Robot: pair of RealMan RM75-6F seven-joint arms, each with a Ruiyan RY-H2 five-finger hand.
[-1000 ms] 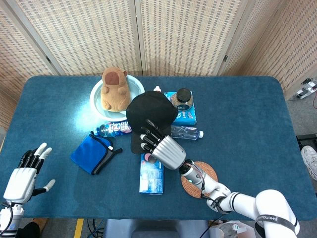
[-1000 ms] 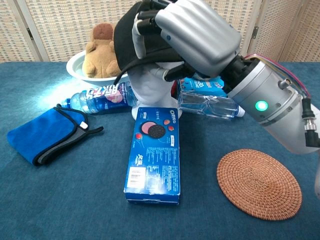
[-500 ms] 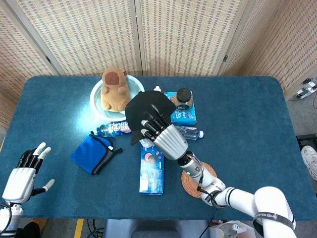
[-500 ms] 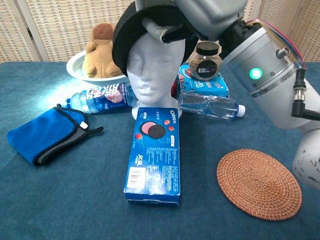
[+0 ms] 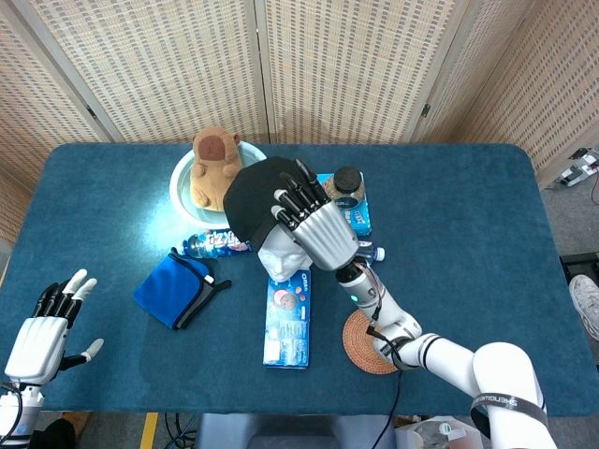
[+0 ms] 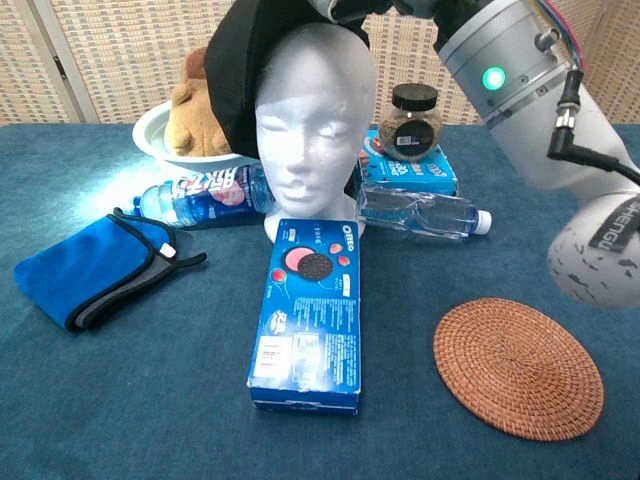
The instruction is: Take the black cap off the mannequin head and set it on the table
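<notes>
The black cap [image 5: 251, 195] [image 6: 240, 80] is lifted partly off the white mannequin head [image 6: 305, 120] [image 5: 281, 254], hanging over its left side and back. My right hand [image 5: 314, 224] grips the cap from above; in the chest view only its wrist [image 6: 500, 70] shows, the fingers being cut off at the top edge. The face is uncovered. My left hand [image 5: 42, 332] hovers open at the table's front left corner, far from the cap.
A blue Oreo box [image 6: 308, 310] lies in front of the mannequin, a woven coaster [image 6: 518, 367] to its right. A folded blue cloth [image 6: 85, 265], a drink bottle [image 6: 205, 192], a plush toy in a white bowl [image 5: 217, 168], a jar [image 6: 411, 122] and a clear bottle [image 6: 420, 213] surround the head.
My right hand has risen and pulled the cap up and back, baring the mannequin's forehead and face. The left hand has stayed put.
</notes>
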